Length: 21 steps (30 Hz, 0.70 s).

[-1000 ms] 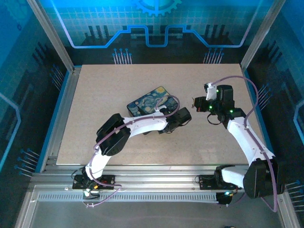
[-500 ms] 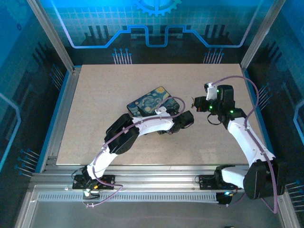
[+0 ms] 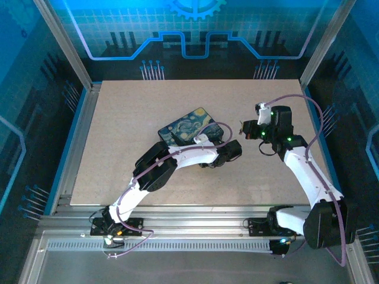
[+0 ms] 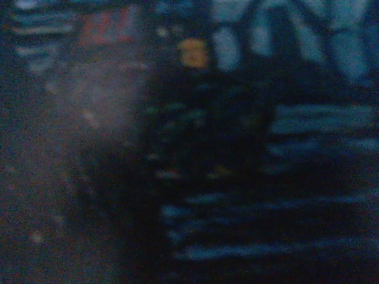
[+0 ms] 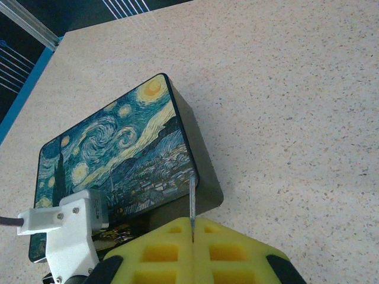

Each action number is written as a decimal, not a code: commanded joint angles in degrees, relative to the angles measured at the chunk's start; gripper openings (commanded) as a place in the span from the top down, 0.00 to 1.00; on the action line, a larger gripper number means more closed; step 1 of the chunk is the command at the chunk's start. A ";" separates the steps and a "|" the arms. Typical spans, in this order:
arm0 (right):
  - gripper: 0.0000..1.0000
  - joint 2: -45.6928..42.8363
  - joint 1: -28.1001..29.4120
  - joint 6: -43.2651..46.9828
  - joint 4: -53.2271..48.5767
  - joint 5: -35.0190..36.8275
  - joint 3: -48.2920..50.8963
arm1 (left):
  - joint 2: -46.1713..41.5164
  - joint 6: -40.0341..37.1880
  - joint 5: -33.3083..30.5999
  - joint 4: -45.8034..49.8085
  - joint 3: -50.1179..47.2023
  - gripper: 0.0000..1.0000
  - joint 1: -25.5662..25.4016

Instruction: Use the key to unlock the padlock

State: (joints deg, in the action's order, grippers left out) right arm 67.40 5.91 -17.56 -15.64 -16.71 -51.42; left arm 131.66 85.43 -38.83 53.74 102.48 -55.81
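right gripper (image 5: 193,238) pinches key (image 5: 192,198) | left arm (image 3: 188,155) beside painted box (image 5: 118,171)

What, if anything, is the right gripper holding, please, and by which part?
The right gripper holds the key, pinched by one end between its shut yellow pads; the thin silvery rest sticks out toward the painted box.

a dark flat box (image 3: 182,125) with a swirly blue and yellow night-sky lid lies just left of centre on the pale speckled table (image 3: 130,106), blue-lit circuit-pattern panels (image 3: 189,35) glowing across the top.
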 commanded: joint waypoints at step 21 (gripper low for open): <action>1.00 -3.94 8.12 -1.04 -7.66 -1.05 4.86 | -29.39 -26.27 28.93 -17.02 -23.32 0.99 13.87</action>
State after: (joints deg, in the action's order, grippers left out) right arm 65.76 12.21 -18.04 -21.34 -15.70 -47.59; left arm 107.39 62.46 -19.92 40.75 81.32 -44.69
